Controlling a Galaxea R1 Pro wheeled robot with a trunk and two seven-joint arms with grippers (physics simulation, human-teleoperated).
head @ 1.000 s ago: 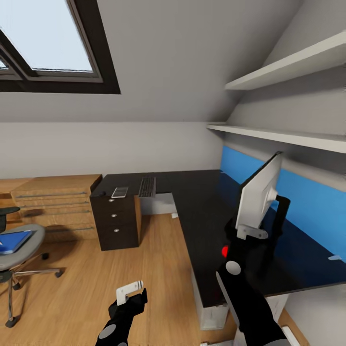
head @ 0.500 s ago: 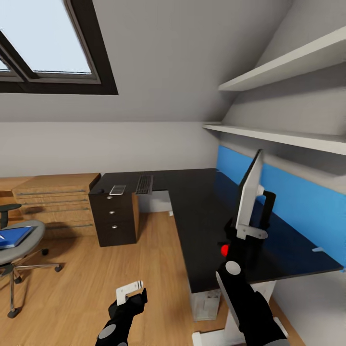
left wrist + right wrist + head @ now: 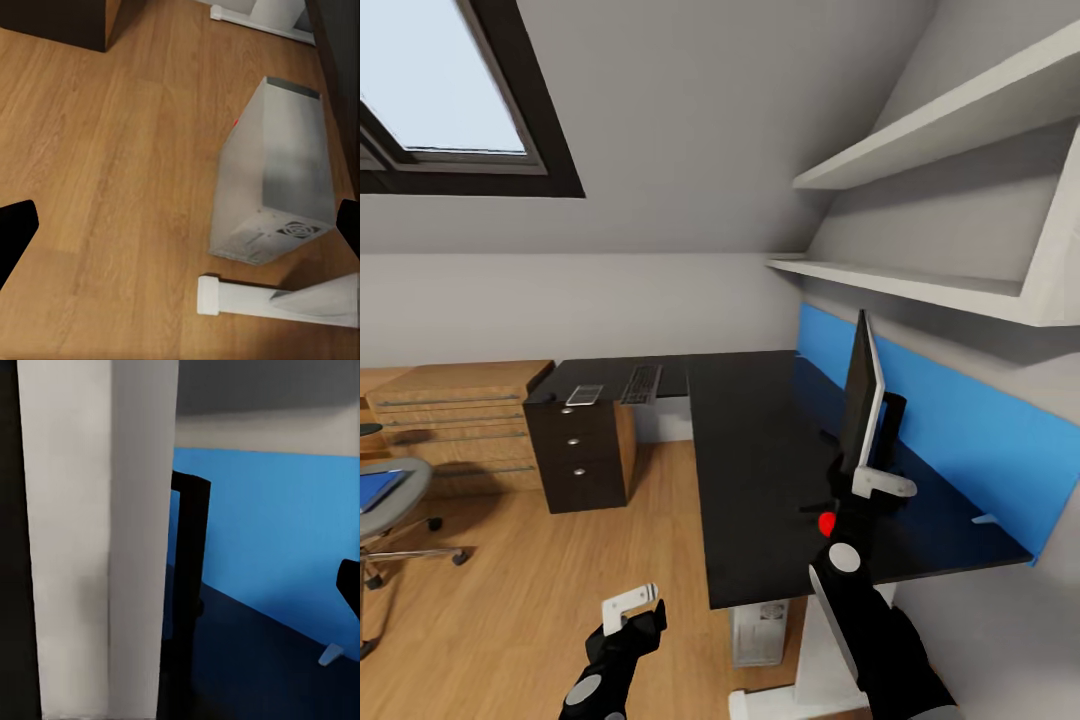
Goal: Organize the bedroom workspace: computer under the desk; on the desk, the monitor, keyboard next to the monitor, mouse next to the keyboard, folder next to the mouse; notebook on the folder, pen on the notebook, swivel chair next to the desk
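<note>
Two arms are being seen in the head view. The right gripper [image 3: 860, 495] is being kept at the lower edge of the monitor [image 3: 860, 395], which is standing edge-on over the black desk [image 3: 760, 470] near the blue wall panel [image 3: 960, 430]. Whether its jaws are pinching the screen or spread can't be told: just one dark fingertip [image 3: 349, 585] is showing, apart from the white back of the screen.

The left gripper [image 3: 632, 610] is hanging low over the floor w/ jaws spread wide, nothing between them.

Judged step: the monitor is being settled on the desk. For this to be done well, the stand [image 3: 187, 562] should be kept flat and upright, well in from the desk edge, w/ room being left in front for the keyboard [image 3: 642, 383], now lying at the far end of the desk. Any release should be done slowly, since the thin screen is prob. top-heavy.

The left wrist view is giving what the head view hardly shows: the computer [image 3: 274, 180], a pale grey box on the wood floor beside a white desk foot [image 3: 255, 300]. The head view alone is showing the chair [image 3: 385, 495] w/ the folder [image 3: 372, 490] on its seat, well apart from the desk.
</note>
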